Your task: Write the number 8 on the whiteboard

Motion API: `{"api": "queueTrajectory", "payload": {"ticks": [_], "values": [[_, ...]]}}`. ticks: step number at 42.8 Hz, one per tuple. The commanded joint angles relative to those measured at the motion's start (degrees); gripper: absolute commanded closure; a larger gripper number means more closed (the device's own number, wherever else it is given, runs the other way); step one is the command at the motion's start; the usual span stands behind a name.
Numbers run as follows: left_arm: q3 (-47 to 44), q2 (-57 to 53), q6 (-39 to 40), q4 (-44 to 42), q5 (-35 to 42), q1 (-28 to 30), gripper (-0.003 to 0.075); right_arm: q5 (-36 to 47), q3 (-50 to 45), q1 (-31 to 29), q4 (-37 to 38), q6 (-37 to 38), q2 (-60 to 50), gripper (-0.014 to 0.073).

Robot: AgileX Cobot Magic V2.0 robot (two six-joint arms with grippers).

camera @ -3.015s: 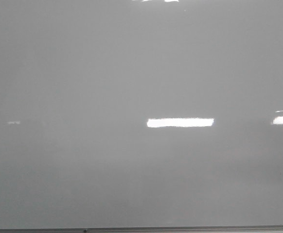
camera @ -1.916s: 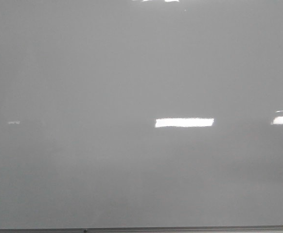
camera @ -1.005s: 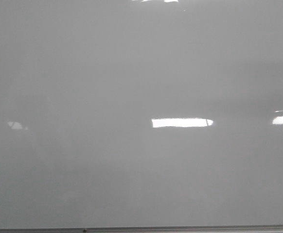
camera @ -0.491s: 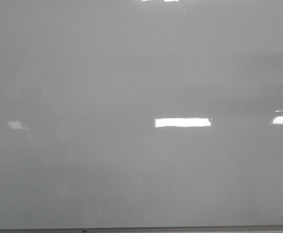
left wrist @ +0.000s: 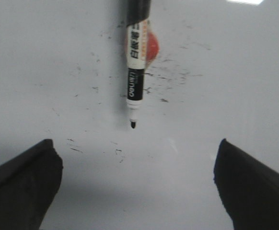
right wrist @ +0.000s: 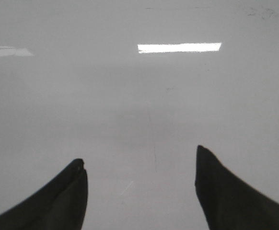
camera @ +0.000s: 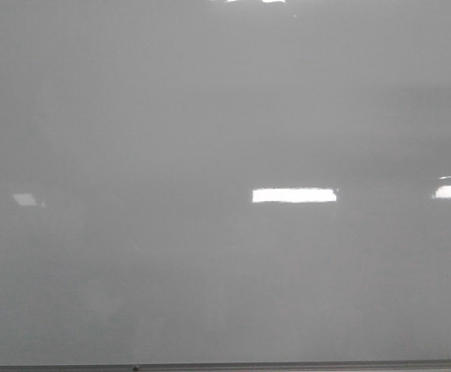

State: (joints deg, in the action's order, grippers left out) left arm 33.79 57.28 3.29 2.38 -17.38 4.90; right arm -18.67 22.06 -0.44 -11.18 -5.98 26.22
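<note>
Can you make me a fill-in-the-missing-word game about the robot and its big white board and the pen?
1. In the left wrist view, a marker lies on the whiteboard with its cap ____.
2. The left tool holds ____ between its fingers.
3. The tip of the marker is the colour ____.
4. In the front view, the number of figures drawn on the whiteboard is ____.

Missing words: off; nothing; black; zero
</note>
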Motion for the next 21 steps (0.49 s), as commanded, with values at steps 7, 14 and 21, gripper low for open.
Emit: {"api": "queueTrajectory", "payload": {"ticks": [7,14,21], "values": [[9.5,12.9,0.6,-4.7,4.3,-0.5,0.0154,4.1,2.1,-0.1,-0.5,-0.2,0.6,0.0086],[11.3,17.7,0.6,-4.8,8.5,-0.8,0.0176,4.0,2.1,-0.1,-0.5,-0.2,0.6,0.0086],[11.9,21.2,0.6,-4.8,10.6,-0.8,0.0181,3.9,2.1,-0.1,-0.5,-0.2,0.6,0.0086]]}}
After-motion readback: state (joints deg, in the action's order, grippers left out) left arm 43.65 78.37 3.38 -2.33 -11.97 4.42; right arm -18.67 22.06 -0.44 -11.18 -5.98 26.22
